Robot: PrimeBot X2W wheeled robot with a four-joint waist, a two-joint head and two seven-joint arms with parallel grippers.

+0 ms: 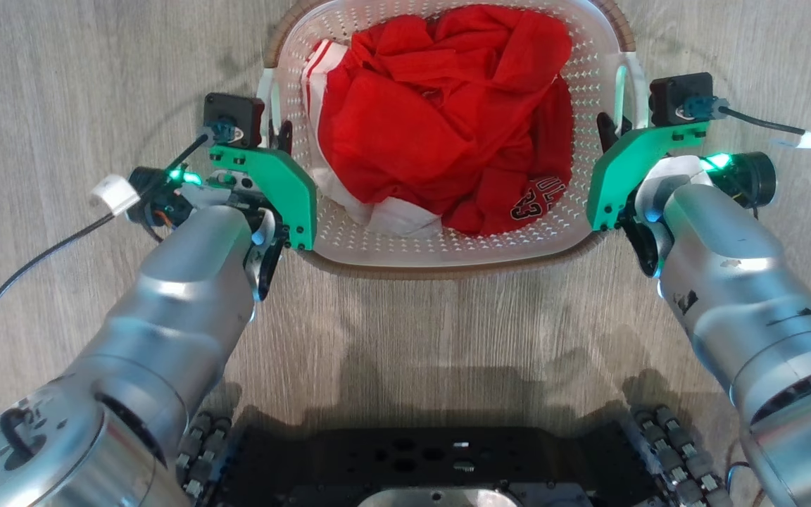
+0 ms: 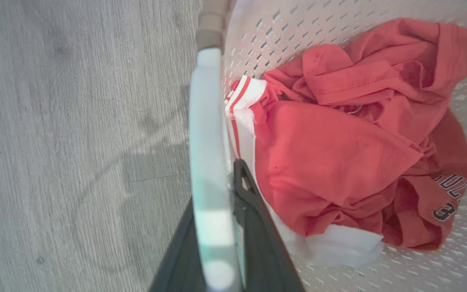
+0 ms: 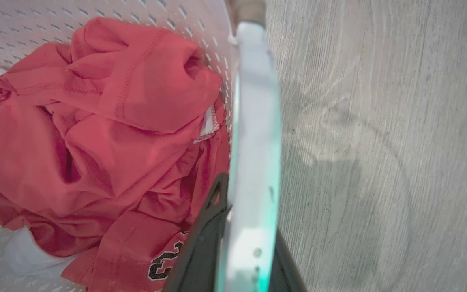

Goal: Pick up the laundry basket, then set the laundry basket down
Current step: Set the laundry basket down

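Two grippers nearly closed, L gripper (image 1: 280, 141) clamped on L handle (image 2: 207, 134) of laundry basket (image 1: 448, 248), R gripper (image 1: 610, 132) clamped on R handle (image 3: 255, 121), red/white clothes (image 1: 441, 120) piled inside

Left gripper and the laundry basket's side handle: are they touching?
Touching. In the left wrist view the left gripper has its two dark fingers pressed against both faces of the white handle of the laundry basket.
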